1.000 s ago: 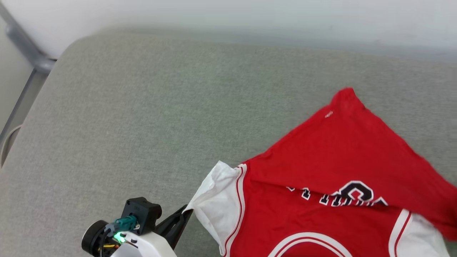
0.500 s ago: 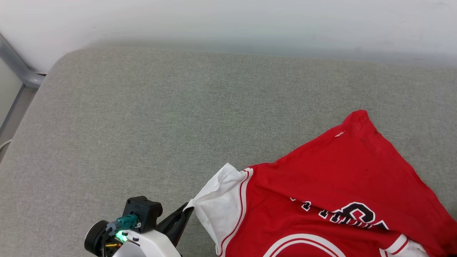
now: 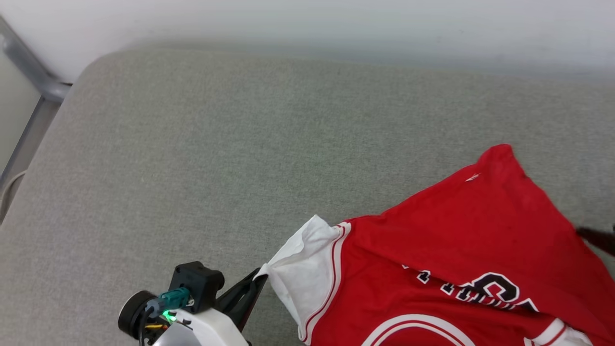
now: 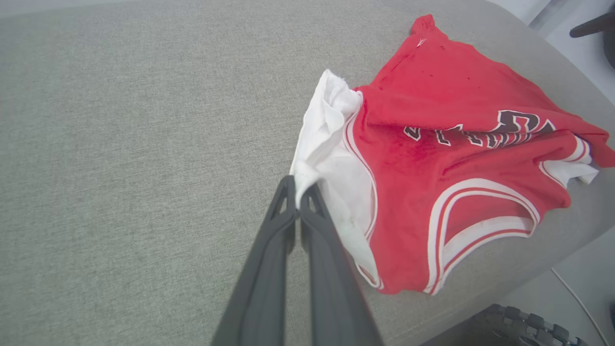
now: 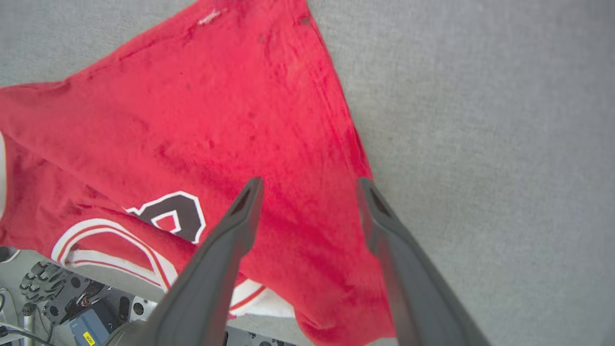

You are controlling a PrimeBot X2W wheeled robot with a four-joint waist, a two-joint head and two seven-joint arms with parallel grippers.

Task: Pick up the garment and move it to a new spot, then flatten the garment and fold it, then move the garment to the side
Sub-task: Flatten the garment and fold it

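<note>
The garment (image 3: 451,250), a red jersey with white sleeves and black lettering, lies crumpled and partly folded over itself on the grey cushion (image 3: 216,158), at the lower right of the head view. My left gripper (image 4: 298,188) is shut on the edge of the garment's white sleeve (image 4: 331,158), at the garment's left side; the head view shows the same pinch by the left gripper (image 3: 259,279). My right gripper (image 5: 310,185) stands open just above the garment (image 5: 216,120), near its right edge, with nothing between its fingers. A dark finger (image 3: 598,239) of it pokes in at the head view's right edge.
A pale wall runs behind the cushion, and a grey metal frame (image 3: 29,72) stands at its far left. The cushion's near edge drops off to the floor, where the robot's base and a cable (image 5: 57,298) show. Bare cushion spreads left and beyond the garment.
My right gripper has opened and let go of the garment, whose lifted red fold has settled onto the cushion. The left grip on the sleeve is unchanged. The head camera has shifted.
</note>
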